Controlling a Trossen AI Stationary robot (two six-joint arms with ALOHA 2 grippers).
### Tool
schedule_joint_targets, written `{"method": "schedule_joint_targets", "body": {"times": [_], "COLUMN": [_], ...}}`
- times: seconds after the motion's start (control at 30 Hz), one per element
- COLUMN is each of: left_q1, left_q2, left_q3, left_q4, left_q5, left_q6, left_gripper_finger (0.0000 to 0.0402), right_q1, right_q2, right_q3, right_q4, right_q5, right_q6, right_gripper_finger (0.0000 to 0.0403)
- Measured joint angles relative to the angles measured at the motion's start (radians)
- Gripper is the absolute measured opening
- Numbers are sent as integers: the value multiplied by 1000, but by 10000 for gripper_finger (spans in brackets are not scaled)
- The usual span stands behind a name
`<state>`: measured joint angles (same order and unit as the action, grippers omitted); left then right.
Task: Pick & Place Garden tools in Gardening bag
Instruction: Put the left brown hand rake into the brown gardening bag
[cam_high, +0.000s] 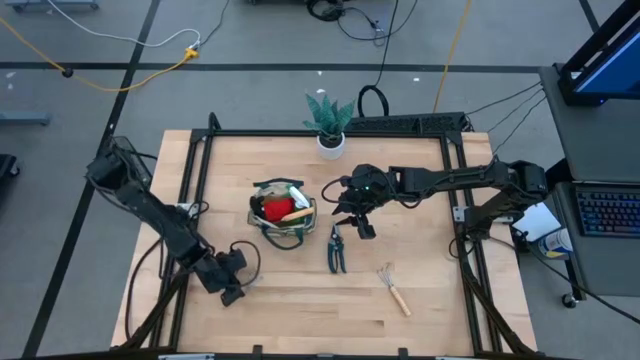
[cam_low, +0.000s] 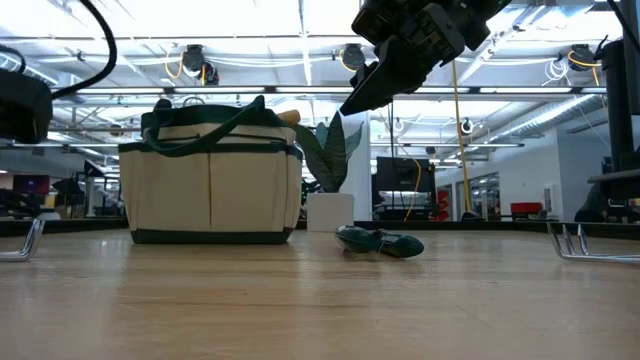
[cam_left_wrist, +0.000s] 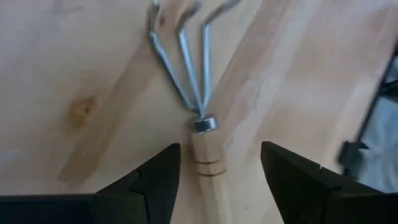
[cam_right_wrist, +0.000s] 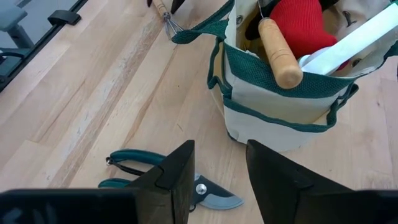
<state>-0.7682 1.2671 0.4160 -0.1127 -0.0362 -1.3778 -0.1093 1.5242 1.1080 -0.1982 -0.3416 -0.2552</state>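
Note:
The beige gardening bag (cam_high: 283, 212) with green trim stands mid-table, holding a red glove (cam_right_wrist: 298, 25), a wooden-handled tool (cam_right_wrist: 277, 53) and a white item (cam_right_wrist: 348, 43). My left gripper (cam_high: 233, 277) is open near the front left, its fingers on either side of the wooden handle (cam_left_wrist: 208, 165) of a rake lying flat, not touching it. The rake's tines (cam_left_wrist: 183, 62) point away from the gripper. My right gripper (cam_high: 357, 222) is open and empty, raised (cam_low: 365, 95) right of the bag, above the dark pruning shears (cam_high: 336, 250). A second rake (cam_high: 393, 287) lies front right.
A potted green plant (cam_high: 330, 125) stands at the table's far edge, behind the bag. A black metal frame (cam_high: 455, 190) runs along the table's sides. Bare wood lies along the near edge, between the two rakes.

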Motion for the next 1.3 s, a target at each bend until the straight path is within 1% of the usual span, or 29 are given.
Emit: {"method": "schedule_joint_targets", "body": {"times": [0.17,0.27,0.37,0.53,0.63,0.77,0.9,1.03,1.17,1.3], "left_q1": [-13,-19,-20,-20,-19,-15,8,43,91,131], "left_q2": [89,115,118,120,121,121,122,123,123,121], "left_q3": [8,7,4,2,2,2,1,0,0,0], "left_q4": [49,54,50,47,47,40,37,52,67,104], "left_q5": [-10,-12,-28,-67,-93,-140,-175,-206,-211,-213], "left_q6": [13,20,31,34,37,38,61,165,242,334], "left_gripper_finger": [229,214,172,82,51,52,75,75,60,59], "right_q1": [0,0,0,0,0,0,0,0,0,0], "right_q2": [0,0,0,0,0,0,0,0,0,0], "right_q3": [0,0,0,0,0,0,0,0,0,0], "right_q4": [0,3,7,8,11,13,15,15,15,15], "right_q5": [0,0,0,0,0,0,0,0,0,0], "right_q6": [0,0,0,0,0,0,0,-10,-20,-20], "right_gripper_finger": [134,134,134,134,134,134,134,134,134,134]}}
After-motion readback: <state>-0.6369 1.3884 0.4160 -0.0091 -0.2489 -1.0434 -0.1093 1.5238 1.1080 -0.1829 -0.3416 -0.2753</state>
